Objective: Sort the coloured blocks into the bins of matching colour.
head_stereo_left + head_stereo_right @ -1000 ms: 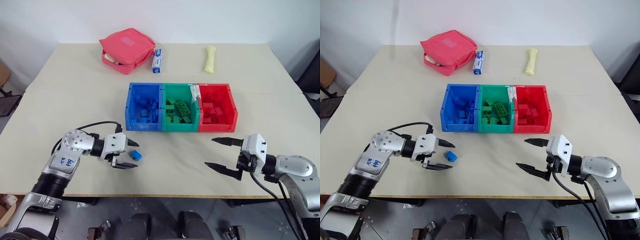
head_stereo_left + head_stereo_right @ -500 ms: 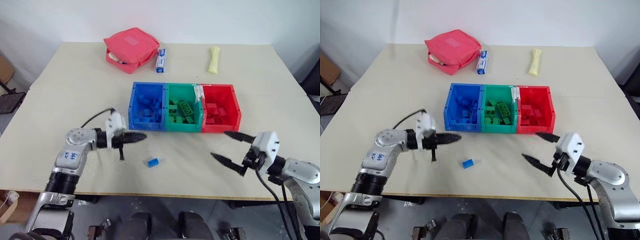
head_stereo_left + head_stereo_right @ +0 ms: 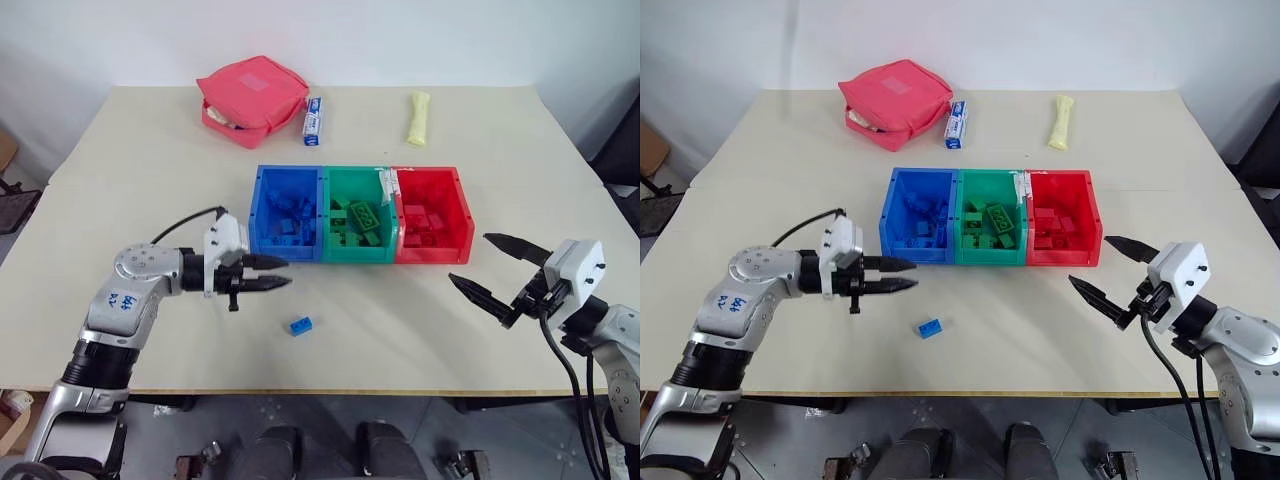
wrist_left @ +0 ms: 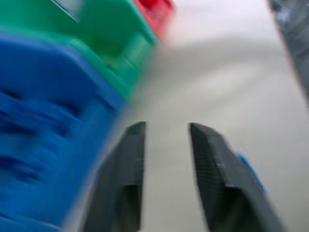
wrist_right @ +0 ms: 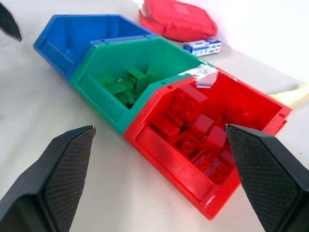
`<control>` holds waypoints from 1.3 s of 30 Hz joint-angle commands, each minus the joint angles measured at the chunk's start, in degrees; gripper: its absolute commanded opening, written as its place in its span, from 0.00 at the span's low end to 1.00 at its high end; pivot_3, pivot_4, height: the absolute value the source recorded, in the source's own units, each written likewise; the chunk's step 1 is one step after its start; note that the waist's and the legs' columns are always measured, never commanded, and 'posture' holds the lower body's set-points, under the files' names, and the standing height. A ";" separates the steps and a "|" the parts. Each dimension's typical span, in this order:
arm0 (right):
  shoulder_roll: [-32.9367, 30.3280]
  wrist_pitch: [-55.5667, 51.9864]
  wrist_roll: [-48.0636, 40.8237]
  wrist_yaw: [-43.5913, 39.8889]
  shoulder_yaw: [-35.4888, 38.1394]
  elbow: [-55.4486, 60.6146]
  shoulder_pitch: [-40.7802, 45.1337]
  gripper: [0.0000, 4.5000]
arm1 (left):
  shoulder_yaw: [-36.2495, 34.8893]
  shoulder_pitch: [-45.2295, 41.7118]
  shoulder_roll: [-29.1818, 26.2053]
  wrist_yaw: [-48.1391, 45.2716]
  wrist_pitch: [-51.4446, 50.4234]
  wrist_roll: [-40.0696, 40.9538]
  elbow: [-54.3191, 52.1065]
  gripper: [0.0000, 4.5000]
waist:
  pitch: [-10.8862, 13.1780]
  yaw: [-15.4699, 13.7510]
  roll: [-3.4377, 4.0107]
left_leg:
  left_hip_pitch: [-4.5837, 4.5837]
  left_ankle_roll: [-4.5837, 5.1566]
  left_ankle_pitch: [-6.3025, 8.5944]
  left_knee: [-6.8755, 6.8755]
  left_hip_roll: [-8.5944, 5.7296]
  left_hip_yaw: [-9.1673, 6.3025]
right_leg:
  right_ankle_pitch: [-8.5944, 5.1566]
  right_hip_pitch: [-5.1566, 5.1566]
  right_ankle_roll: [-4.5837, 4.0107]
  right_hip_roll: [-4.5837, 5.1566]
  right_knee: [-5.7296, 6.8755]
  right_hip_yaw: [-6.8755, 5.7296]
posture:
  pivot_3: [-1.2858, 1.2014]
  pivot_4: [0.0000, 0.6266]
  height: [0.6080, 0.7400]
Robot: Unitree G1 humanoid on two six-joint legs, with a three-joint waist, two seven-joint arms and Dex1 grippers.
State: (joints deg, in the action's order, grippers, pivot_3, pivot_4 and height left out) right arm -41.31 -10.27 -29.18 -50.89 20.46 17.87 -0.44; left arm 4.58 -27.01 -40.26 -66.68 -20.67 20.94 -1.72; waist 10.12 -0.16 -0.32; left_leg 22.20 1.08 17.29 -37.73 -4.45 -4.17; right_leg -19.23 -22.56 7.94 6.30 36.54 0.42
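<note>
A: Where's the loose blue block (image 3: 300, 325)?
B: Flat on the table (image 3: 150, 180), in front of the blue bin (image 3: 287, 214), apart from it and below the left gripper (image 3: 276, 273).
A: Is that gripper holding anything?
B: No, its fingers are slightly apart and bare. The right gripper (image 3: 490, 270) is spread wide, near the red bin (image 3: 432, 215).
</note>
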 commanded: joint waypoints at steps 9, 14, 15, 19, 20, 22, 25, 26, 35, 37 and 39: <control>-3.22 -0.24 -0.82 -3.98 0.14 2.88 -1.81 1.00 | 7.97 5.42 -1.78 5.35 -9.52 -5.58 -12.41 0.83 | 0.00 -0.15 0.00 | 0.01 0.02 0.01 0.03 -0.01 -0.09 | 0.00 0.06 0.00 0.03 -0.07 0.13 | 0.52 0.24 1.00; -3.58 -0.62 -0.81 -4.67 0.63 4.26 -3.78 1.00 | 10.28 5.51 -0.18 9.48 -14.90 -7.23 -13.90 0.83 | 0.00 -0.26 0.00 | 0.01 0.03 0.02 0.03 -0.01 -0.09 | 0.00 0.06 0.00 0.03 -0.05 0.12 | 0.52 0.24 1.00; -3.85 -0.76 -1.00 -5.27 0.83 4.73 -4.57 1.00 | 11.10 5.35 -0.28 10.26 -14.69 -8.63 -13.23 0.83 | 0.00 -0.35 0.00 | 0.01 0.03 0.01 0.03 -0.01 -0.09 | 0.00 0.05 0.00 0.03 -0.05 0.12 | 0.52 0.24 1.00; -5.64 -2.42 -2.84 -8.17 0.97 6.59 -6.69 1.00 | 12.05 5.38 -1.08 9.58 -16.14 -8.51 -13.51 0.74 | -0.01 -0.67 0.02 | -0.01 0.03 0.02 0.03 -0.01 -0.07 | 0.00 0.07 0.00 0.02 -0.07 0.11 | 0.52 0.24 1.00; -6.25 -2.97 -3.34 -9.12 0.58 7.09 -6.87 1.00 | 12.45 5.43 -1.35 9.15 -15.66 -8.71 -13.45 0.70 | -0.01 -0.66 0.02 | -0.01 0.03 0.02 0.02 -0.02 -0.05 | 0.00 0.06 0.00 0.02 -0.07 0.11 | 0.52 0.24 1.00; -7.23 -3.27 -3.52 -10.71 -0.19 7.70 -7.18 1.00 | 12.68 5.24 -1.28 9.05 -15.32 -8.82 -12.92 0.57 | -0.02 -0.64 0.03 | -0.01 0.03 0.02 0.03 -0.01 -0.06 | 0.00 0.07 0.00 0.02 -0.07 0.11 | 0.52 0.24 1.00; -8.13 -2.63 -2.94 -13.13 -1.61 8.07 -7.63 1.00 | 11.99 3.85 -0.17 9.85 -15.03 -8.66 -11.09 0.36 | -0.01 -0.96 0.02 | -0.02 0.03 0.02 0.03 -0.01 -0.06 | 0.00 0.08 0.00 0.03 -0.09 0.11 | 0.52 0.24 1.00; -8.19 -2.31 -2.87 -13.66 -1.92 7.94 -7.58 1.00 | 11.78 3.27 0.02 9.90 -14.55 -8.76 -10.44 0.29 | -0.01 -1.12 0.02 | -0.02 0.03 0.02 0.02 -0.01 -0.06 | 0.00 0.08 0.00 0.03 -0.09 0.11 | 0.52 0.24 1.00; -5.82 -1.98 -4.43 -12.87 -1.79 7.78 -5.80 1.00 | 7.06 0.98 2.40 10.66 -9.96 -6.86 -6.83 0.10 | -0.01 -1.27 0.01 | 0.00 0.04 0.02 -0.01 -0.02 -0.06 | 0.00 0.07 0.00 0.03 -0.09 0.07 | 0.52 0.24 1.00; -4.39 -2.97 -5.68 -10.52 -0.58 8.45 -5.78 1.00 | 2.77 -0.82 5.74 13.06 -8.23 -4.40 -4.77 0.10 | -0.01 -1.29 0.01 | 0.00 0.04 0.02 -0.02 -0.02 -0.08 | 0.00 0.08 0.00 0.03 -0.09 0.04 | 0.52 0.24 1.00; -1.46 -3.81 -7.48 -5.41 1.57 8.48 -4.37 1.00 | -2.60 -4.58 10.66 18.63 -6.70 -2.56 -1.93 0.10 | 0.01 -1.51 -0.02 | 0.02 0.04 0.02 -0.09 -0.03 -0.07 | 0.00 0.07 0.00 0.04 -0.07 -0.01 | 0.52 0.24 1.00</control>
State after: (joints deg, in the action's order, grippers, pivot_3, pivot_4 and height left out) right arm -43.63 -13.83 -34.24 -59.59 19.04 24.50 -5.71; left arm 6.51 -28.96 -30.93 -51.60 -29.63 16.13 -3.74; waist 10.13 -1.67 -0.35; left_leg 22.29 1.12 17.31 -37.93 -4.48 -4.33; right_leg -19.23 -22.49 7.95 6.34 36.49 0.36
